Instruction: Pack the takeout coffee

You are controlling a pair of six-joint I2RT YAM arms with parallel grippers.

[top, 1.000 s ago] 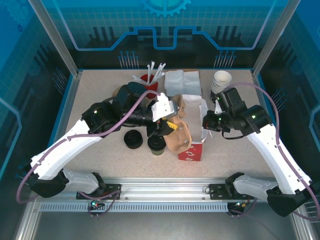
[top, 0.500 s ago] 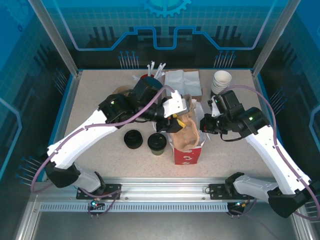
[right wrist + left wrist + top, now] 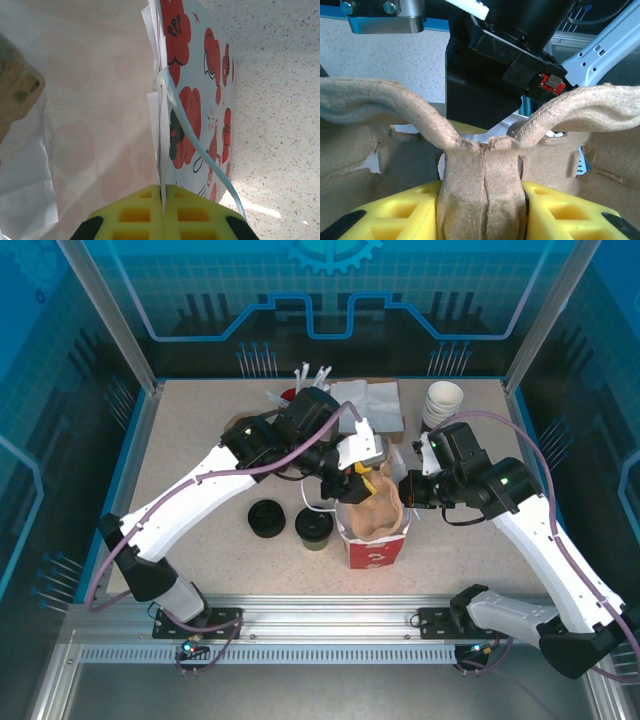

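The takeout coffee [image 3: 314,527], a small dark cup with a black lid, stands on the table just left of the red-and-white paper bag [image 3: 376,552]. The bag stands upright with its mouth open. My left gripper [image 3: 356,476] hangs over that mouth, shut on the middle post of a brown pulp cup carrier [image 3: 374,508]; in the left wrist view its yellow fingers [image 3: 395,215] pinch the carrier [image 3: 482,185] from both sides. My right gripper [image 3: 409,490] is shut on the bag's right top edge, and the right wrist view shows the gripper [image 3: 162,192] clamping the bag wall [image 3: 200,100].
A low stack of loose black lids [image 3: 267,519] sits left of the coffee. At the back are a red holder of white stirrers [image 3: 297,392], paper napkins [image 3: 365,403] and a stack of lidless cups [image 3: 443,400]. Bare table lies at front left and far right.
My left gripper has carried the pulp carrier a little right and down over the bag's mouth. The bag has stayed standing upright.
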